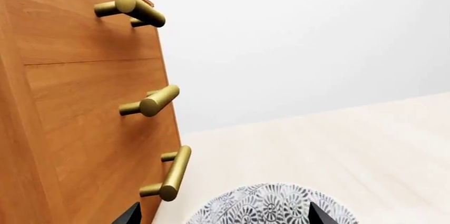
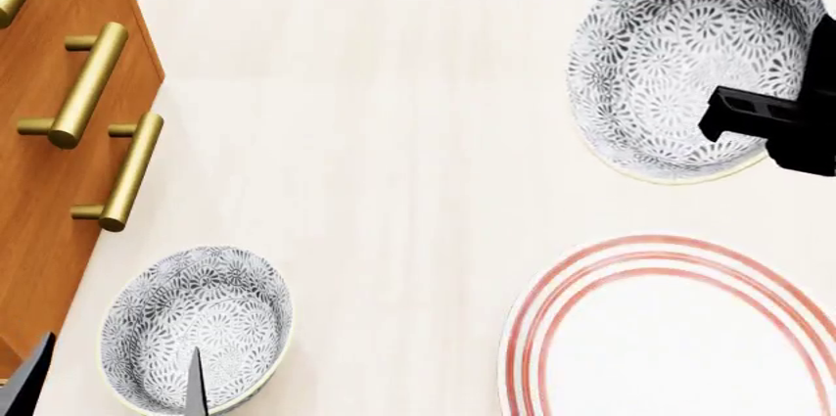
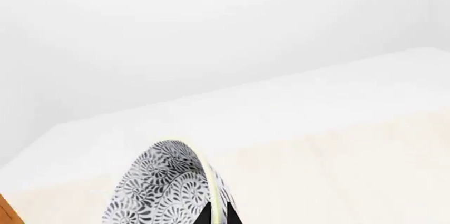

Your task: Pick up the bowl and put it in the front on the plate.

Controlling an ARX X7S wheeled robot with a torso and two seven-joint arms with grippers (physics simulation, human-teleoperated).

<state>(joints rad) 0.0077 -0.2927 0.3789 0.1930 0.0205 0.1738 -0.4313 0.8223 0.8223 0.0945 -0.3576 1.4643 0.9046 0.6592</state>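
The bowl (image 2: 679, 54), white with dense grey-blue floral print, shows large at the head view's upper right. My right gripper (image 2: 751, 117) is shut on its right rim. In the right wrist view the bowl (image 3: 158, 192) stands on edge, with its rim pinched between the two black fingertips of the right gripper (image 3: 216, 214). The plate (image 2: 653, 338), white with red rings, lies at the lower right, nearer to me than the held bowl. My left gripper (image 2: 112, 387) is open, its fingertips (image 1: 316, 216) spread on either side of a second look-alike bowl (image 2: 196, 328).
A wooden cabinet (image 2: 53, 191) with brass bar handles (image 2: 124, 171) stands along the left edge, close to the left gripper and the second bowl (image 1: 271, 205). A pale tabletop (image 2: 392, 142) lies between the bowls and the plate.
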